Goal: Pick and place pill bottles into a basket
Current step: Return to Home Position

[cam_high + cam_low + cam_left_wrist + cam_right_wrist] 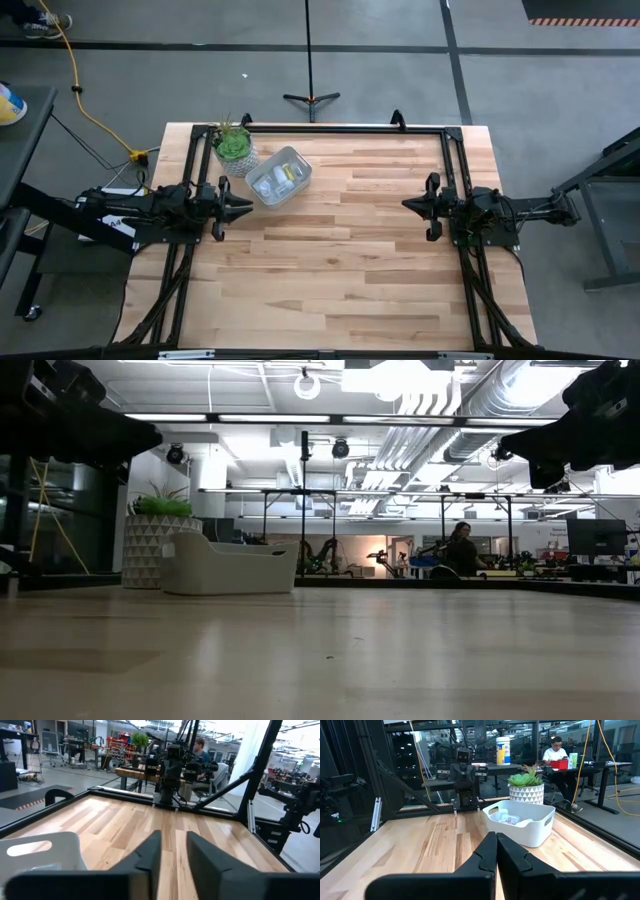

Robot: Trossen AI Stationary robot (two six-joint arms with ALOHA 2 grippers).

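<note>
Pill bottles [283, 177]: I see them lying inside the basket, white caps up.
Basket [303, 168]: upper left of the desk [350, 260], just beside the potted plant [233, 145].
Left claw [248, 204]: mid-left of frame, near the basket, released, holding nothing.
Right claw [407, 205]: mid-right, well apart from the basket, clenched, empty.

My wooden table [340, 270] has a black frame [320, 127] along its edges. Near one far corner I see a green plant [232, 143] in a pale patterned pot [526, 794]. Beyond the table, a tripod stand [311, 98] and a yellow cable [85, 105] are on the grey floor [400, 80]. A person [555, 751] sits at a desk.
</note>
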